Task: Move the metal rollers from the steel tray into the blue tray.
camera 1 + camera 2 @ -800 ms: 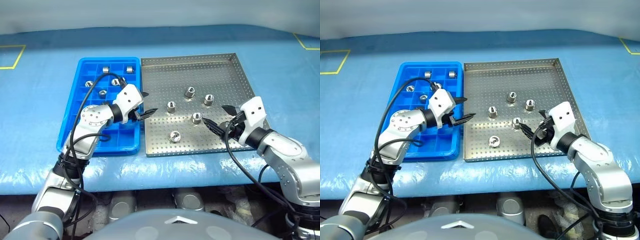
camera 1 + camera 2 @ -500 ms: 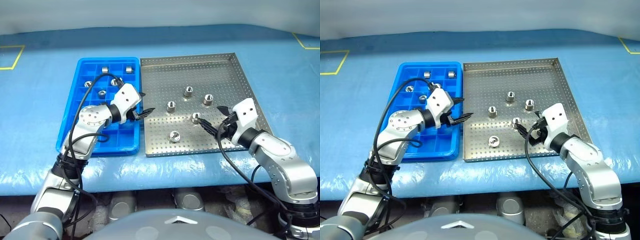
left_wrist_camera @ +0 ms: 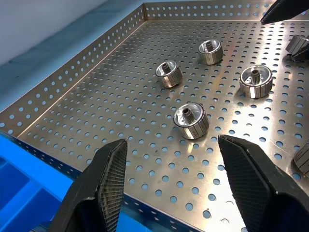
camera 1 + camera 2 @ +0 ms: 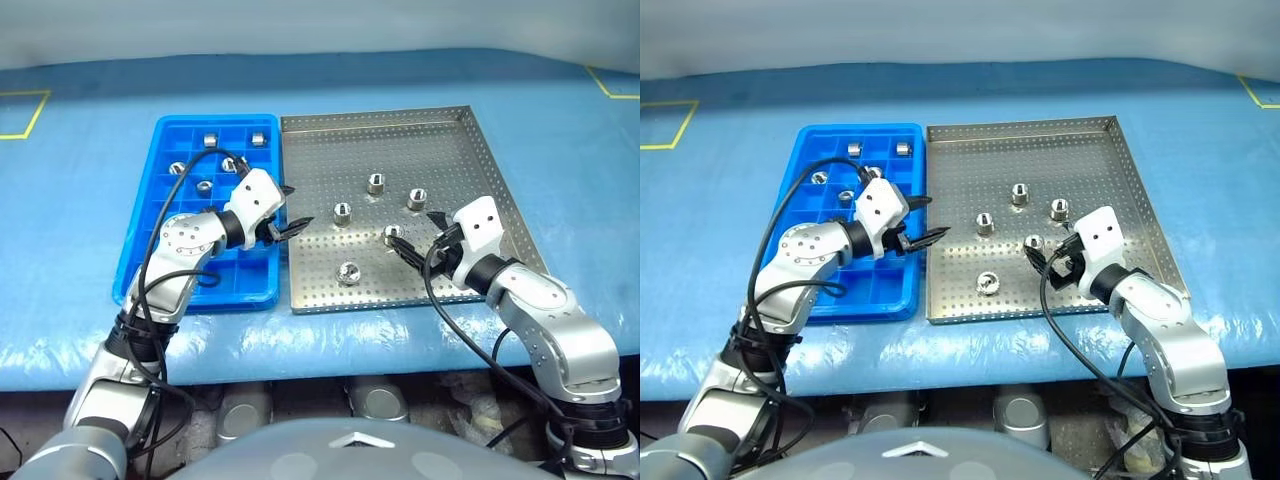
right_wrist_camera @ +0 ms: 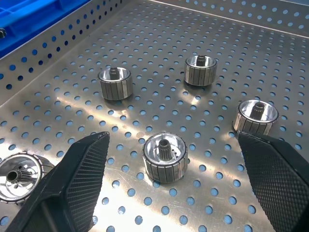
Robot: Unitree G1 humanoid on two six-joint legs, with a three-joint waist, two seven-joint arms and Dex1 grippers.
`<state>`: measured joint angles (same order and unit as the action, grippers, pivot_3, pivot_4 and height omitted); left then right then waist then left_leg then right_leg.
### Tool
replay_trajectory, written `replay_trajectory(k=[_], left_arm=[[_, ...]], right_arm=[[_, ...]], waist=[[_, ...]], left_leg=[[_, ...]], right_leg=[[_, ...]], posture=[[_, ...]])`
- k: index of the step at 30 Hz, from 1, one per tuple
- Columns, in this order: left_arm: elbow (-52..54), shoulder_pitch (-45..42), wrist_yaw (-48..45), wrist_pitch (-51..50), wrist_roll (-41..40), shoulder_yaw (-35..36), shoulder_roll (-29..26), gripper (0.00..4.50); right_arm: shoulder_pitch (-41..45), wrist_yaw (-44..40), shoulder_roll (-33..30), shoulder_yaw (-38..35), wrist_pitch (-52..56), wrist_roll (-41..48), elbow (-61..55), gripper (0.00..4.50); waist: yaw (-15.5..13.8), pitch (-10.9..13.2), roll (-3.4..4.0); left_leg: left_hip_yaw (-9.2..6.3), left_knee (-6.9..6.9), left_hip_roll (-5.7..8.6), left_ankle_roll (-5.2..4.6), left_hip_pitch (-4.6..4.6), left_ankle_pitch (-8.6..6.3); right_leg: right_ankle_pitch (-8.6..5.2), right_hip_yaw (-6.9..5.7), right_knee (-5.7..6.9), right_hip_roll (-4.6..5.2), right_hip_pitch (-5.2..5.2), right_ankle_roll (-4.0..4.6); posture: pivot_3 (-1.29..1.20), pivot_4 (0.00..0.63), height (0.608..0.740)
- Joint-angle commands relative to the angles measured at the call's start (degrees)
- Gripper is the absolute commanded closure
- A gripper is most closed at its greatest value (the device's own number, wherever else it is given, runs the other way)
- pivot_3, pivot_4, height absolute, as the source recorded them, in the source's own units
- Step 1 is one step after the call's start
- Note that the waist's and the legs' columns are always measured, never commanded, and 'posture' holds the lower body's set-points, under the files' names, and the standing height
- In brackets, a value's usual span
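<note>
We find our right gripper [image 5: 164,159], black fingers spread wide, held above and short of the nearest small ribbed silver roller [image 4: 393,235], upright on the perforated steel tray [image 4: 440,140]; our left gripper [image 4: 284,215], fingers apart and empty, sits farther off.

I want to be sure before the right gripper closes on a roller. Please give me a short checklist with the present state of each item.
1. Right gripper open: ok.
2. Nearest roller between its fingers: not yet.
3. That roller upright on the steel tray: ok.
4. Neighbour rollers apart from it: ok.
5. Left gripper open and holding nothing, at the steel tray's left edge: ok.
6. Free compartments in the blue tray: ok.
</note>
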<state>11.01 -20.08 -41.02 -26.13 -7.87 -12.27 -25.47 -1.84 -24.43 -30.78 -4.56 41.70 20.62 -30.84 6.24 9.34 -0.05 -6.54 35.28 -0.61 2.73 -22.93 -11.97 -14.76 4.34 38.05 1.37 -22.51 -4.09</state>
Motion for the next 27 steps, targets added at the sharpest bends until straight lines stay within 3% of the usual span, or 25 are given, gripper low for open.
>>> replay_trajectory(k=[1, 9, 17, 27], left_arm=[[2.22, -0.14, -0.07, -0.47, -1.17, 0.26, 0.65, 1.21], [-2.56, -5.3, -0.53, -1.49, -0.27, -3.03, 4.84, 1.21], [-22.46, -14.39, 4.53, -0.81, 6.39, -8.9, 13.97, 1.21], [-39.32, -19.59, 12.16, 0.7, 11.02, -7.79, 20.08, 1.21]], right_arm=[[0.1, 1.05, 0.84, -0.97, -0.92, -0.14, -1.46, 0.03], [-0.47, 2.05, 2.15, -0.29, -1.91, -1.5, -1.12, 0.03], [-1.48, 3.11, 4.03, -0.34, -3.25, -2.18, -2.71, 0.03], [-3.61, 5.85, 5.23, -2.04, -3.94, -2.95, -5.17, 0.03]], waist=[[0.0, 0.0, 0.0], [-0.03, 0.0, 0.0], [1.23, -0.01, 0.01], [3.29, -0.01, 0.02]], left_leg=[[0.0, 0.0, 0.0, 0.0, 0.0, 0.0], [0.0, 0.08, 0.01, 0.0, -0.02, 0.0], [0.0, 0.22, 0.05, -0.01, -0.02, -0.01], [0.01, 0.22, 0.05, -0.03, -0.03, -0.02]], right_leg=[[0.0, 0.0, 0.01, 0.0, 0.0, 0.0], [0.01, -0.01, 0.02, 0.0, 0.02, -0.02], [0.06, 0.02, 0.02, -0.01, 0.08, -0.12], [0.07, 0.07, 0.02, -0.01, 0.07, -0.15]], posture=[[-0.15, 0.15, 0.74], [-0.17, 0.15, 0.74], [-0.22, 0.15, 0.74], [-0.26, 0.15, 0.74]])
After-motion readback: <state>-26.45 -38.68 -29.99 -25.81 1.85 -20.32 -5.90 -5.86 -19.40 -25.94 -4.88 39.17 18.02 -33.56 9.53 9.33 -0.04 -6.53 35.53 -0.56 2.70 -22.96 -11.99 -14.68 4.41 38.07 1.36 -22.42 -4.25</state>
